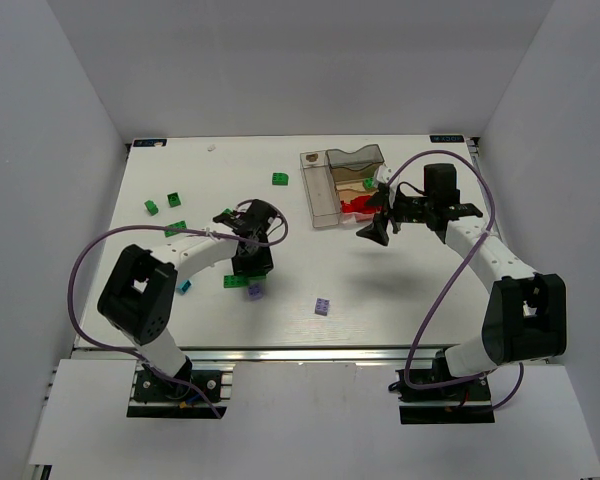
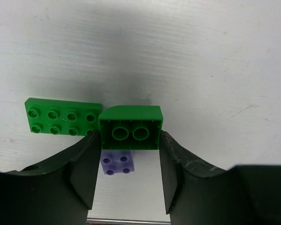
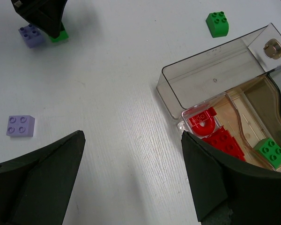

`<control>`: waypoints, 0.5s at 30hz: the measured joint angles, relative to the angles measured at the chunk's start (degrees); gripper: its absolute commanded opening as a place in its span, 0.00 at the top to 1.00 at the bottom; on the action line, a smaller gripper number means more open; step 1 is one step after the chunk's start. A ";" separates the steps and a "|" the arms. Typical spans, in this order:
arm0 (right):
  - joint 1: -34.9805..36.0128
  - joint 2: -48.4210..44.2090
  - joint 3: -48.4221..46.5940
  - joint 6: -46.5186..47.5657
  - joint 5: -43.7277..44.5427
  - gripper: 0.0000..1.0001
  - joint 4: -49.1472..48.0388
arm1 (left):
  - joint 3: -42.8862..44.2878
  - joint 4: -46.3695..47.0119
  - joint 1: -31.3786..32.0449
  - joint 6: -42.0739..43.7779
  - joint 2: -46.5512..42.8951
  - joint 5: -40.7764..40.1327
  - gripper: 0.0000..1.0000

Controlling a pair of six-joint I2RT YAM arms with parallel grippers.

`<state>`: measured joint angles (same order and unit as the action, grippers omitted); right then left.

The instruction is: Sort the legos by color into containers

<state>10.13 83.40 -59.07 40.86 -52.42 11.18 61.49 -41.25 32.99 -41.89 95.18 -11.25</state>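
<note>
The table (image 1: pixel 400 290) carries the containers (image 1: pixel 320 190) toward its far right. Sorting looks to be at an early stage: a few red legos (image 3: pixel 210 129) lie in one short compartment; one green lego (image 3: pixel 270 151) sits in what seems to be the next one; the long narrow compartment holds only a small tan round thing (image 3: pixel 273 48) at its far end.

The right gripper (image 1: pixel 385 222) hovers just off the near side of the containers, jaws spread wide with nothing in them. The left gripper (image 2: pixel 130 154) is well to the left of the containers; its fingers press both sides of a green brick (image 2: pixel 131 133), underside toward the camera; whether that brick is off the table I cannot tell. A green plate (image 2: pixel 63 116) lies right beside that brick; a lilac brick (image 2: pixel 117 164) lies just by it.

Left to sort:
- a green cube (image 1: pixel 280 179) just left of the containers;
- three green pieces (image 1: pixel 174 199) far to their left;
- a teal piece (image 1: pixel 184 287);
- another lilac piece (image 1: pixel 322 306).

Only the right arm (image 1: pixel 480 250), beside the containers, crowds the approach.
</note>
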 measured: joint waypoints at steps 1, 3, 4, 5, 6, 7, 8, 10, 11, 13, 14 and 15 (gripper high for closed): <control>0.00 0.00 0.00 0.00 0.00 0.11 0.02 | 0.55 -0.31 0.22 0.22 -0.09 -0.15 0.52; 0.00 0.00 0.00 0.02 0.00 0.11 0.04 | 1.46 -0.63 0.35 0.76 -0.55 -0.31 0.60; 0.00 0.00 0.00 0.02 0.00 0.11 0.04 | 1.81 -0.72 0.39 1.01 -1.05 -0.33 0.62; 0.00 0.00 0.00 0.00 0.00 0.12 0.07 | 2.14 -0.76 0.44 1.49 -1.73 -0.26 0.65; 0.00 -0.02 0.00 -0.02 0.00 0.13 0.07 | 2.47 -0.72 0.48 1.86 -2.40 -0.20 0.67; 0.00 -0.04 0.02 -0.20 0.07 0.15 0.02 | 2.93 -0.57 0.50 2.32 -3.17 0.04 0.68; 0.00 -0.11 0.07 -0.72 0.46 0.18 -0.11 | 3.41 0.00 0.50 2.82 -3.91 0.44 0.69; 0.00 -0.70 0.87 -2.73 2.05 0.26 -1.97 | 4.37 2.03 0.39 3.72 -5.27 2.51 0.73; 0.00 -1.14 1.46 -4.07 2.99 0.44 -2.86 | 4.90 3.61 0.22 4.07 -5.79 3.78 0.73; 0.00 -2.29 2.82 -6.86 5.70 0.81 -5.22 | 6.56 7.37 -0.09 4.68 -6.23 7.08 0.74; 0.00 -2.82 3.37 -7.98 7.02 0.93 -6.25 | 7.52 9.33 -0.20 4.94 -6.08 8.44 0.74; 0.00 -3.34 3.78 -9.55 8.52 1.00 -7.15 | 9.01 11.32 -0.26 5.07 -5.62 10.08 0.75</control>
<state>10.13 80.05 -55.29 31.31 -43.90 4.03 70.50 -29.93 32.73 -36.82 89.56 -1.17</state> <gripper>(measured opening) 0.156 0.587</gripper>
